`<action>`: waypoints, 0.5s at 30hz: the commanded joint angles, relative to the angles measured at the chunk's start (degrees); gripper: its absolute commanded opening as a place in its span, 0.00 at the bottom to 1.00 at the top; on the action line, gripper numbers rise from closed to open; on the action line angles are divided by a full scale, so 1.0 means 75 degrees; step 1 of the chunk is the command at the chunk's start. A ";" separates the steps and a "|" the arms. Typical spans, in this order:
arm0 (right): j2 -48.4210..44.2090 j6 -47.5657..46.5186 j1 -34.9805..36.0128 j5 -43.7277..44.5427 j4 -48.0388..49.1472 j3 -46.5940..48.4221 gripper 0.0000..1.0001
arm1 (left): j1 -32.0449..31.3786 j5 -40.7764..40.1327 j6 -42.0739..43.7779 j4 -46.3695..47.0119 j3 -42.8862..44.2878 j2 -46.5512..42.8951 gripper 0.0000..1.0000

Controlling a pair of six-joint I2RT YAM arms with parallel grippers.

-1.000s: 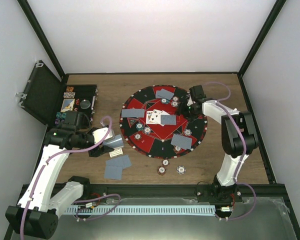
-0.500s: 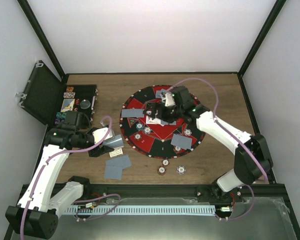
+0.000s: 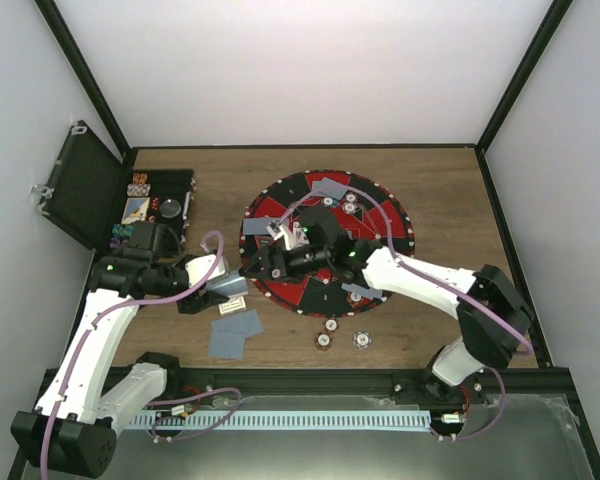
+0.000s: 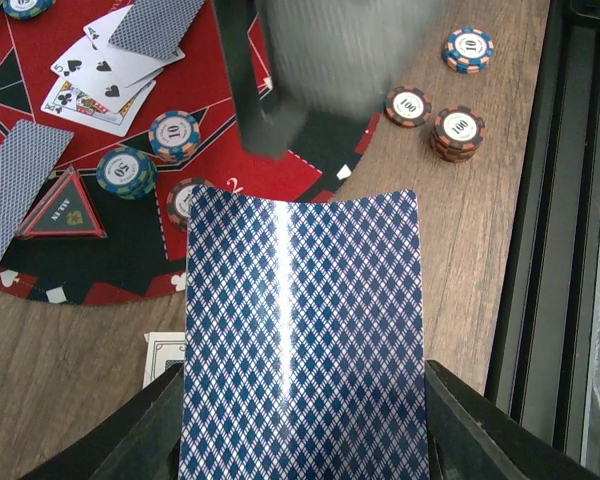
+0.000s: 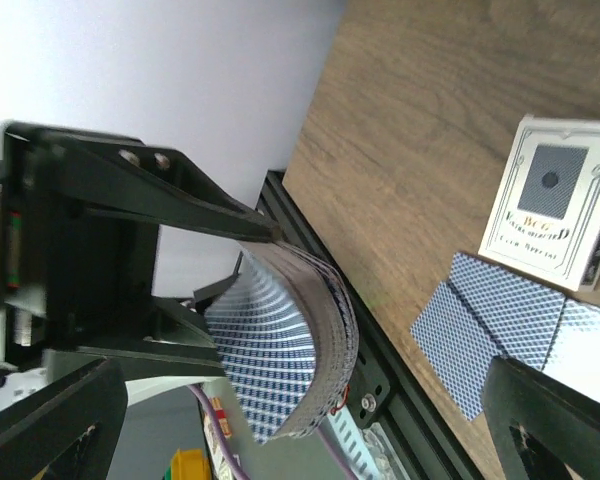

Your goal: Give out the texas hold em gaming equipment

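Blue-checked bowed deck of playing cards (image 4: 300,330) sits clamped in the left gripper (image 4: 302,410). Right gripper (image 3: 261,260), jaws apart, hovers just right of it.

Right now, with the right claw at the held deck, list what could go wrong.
1. The deck is bowed in the left claw; the open right claw may pull several cards or spring it loose.
2. The right arm reaches across the red-and-black mat and could sweep the poker chips or face-up cards there.
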 commanded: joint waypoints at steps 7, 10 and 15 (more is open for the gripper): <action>0.1241 0.0432 0.0864 -0.0176 0.0685 0.0618 0.99 | 0.0000 0.0267 0.0113 -0.0076 0.0249 -0.0090 0.05; 0.1522 0.0574 0.0965 -0.0279 0.0904 0.0802 0.98 | 0.0000 0.0284 0.0118 -0.0078 0.0245 -0.0089 0.05; 0.1891 0.0977 0.0994 -0.0586 0.1535 0.0869 0.96 | 0.0000 0.0293 0.0113 -0.0073 0.0211 -0.0096 0.05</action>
